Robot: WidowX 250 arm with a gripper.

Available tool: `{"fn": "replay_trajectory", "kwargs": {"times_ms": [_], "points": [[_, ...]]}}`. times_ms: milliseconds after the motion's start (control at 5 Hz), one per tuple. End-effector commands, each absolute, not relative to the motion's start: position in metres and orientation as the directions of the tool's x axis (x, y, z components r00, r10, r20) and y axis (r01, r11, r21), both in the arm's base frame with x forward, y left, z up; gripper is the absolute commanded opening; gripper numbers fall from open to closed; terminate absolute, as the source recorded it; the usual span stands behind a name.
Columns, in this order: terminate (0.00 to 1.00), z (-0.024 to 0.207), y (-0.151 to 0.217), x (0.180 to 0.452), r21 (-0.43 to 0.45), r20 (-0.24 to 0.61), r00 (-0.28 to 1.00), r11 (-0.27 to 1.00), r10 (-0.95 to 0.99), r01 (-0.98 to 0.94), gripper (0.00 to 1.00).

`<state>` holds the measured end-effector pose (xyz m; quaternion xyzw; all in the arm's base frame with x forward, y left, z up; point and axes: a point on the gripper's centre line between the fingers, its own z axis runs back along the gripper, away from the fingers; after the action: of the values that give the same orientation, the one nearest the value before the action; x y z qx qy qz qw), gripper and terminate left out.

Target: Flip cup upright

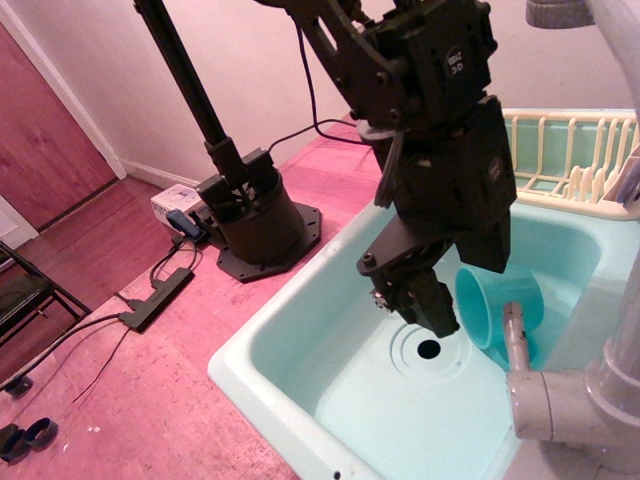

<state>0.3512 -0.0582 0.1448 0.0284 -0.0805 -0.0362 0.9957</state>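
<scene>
1. Teal cup (pixel 497 305) lies on its side in the sink (pixel 300 345), right of the drain hole (pixel 429 349), open mouth facing left toward the camera.
2. Cup is darker than the pale mint basin; its right end is partly hidden behind the faucet spout (pixel 545 395). Handle not visible.
3. Black gripper (pixel 420 300) hangs inside the basin, pointing down, just left of the cup's mouth and above the drain.
4. Fingers are wide apart. Nothing seen pinched between them.
5. Gripper tip and cup rim appear very near each other; contact cannot be told.
6. Arm body (pixel 440 130) comes down from the top of the frame, bulky black housing with a small white label.
7. Arm base (pixel 260 225) sits on the pink-red counter (pixel 170 400) left of the sink, with a black post rising from it.
8. Cream dish rack (pixel 570 160) stands behind the sink at upper right, touching the sink's back edge.
9. Black power strip (pixel 155 297) and cables lie on the counter at left; small white box (pixel 175 205) sits beside the base.
10. Grey-white faucet pipe fills the lower right corner, closest to the camera.
</scene>
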Motion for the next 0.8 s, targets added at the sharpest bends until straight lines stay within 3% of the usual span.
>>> {"fn": "replay_trajectory", "kwargs": {"times_ms": [0,200,600], "points": [[0.00,0.145,-0.058,0.351,0.062,0.158,0.984,0.996,-0.077,0.068,1.00],[0.00,0.151,-0.046,0.337,0.135,0.099,0.963,0.962,-0.250,0.236,1.00],[0.00,0.159,-0.027,0.342,0.166,0.018,0.889,0.878,-0.457,0.448,1.00]]}}
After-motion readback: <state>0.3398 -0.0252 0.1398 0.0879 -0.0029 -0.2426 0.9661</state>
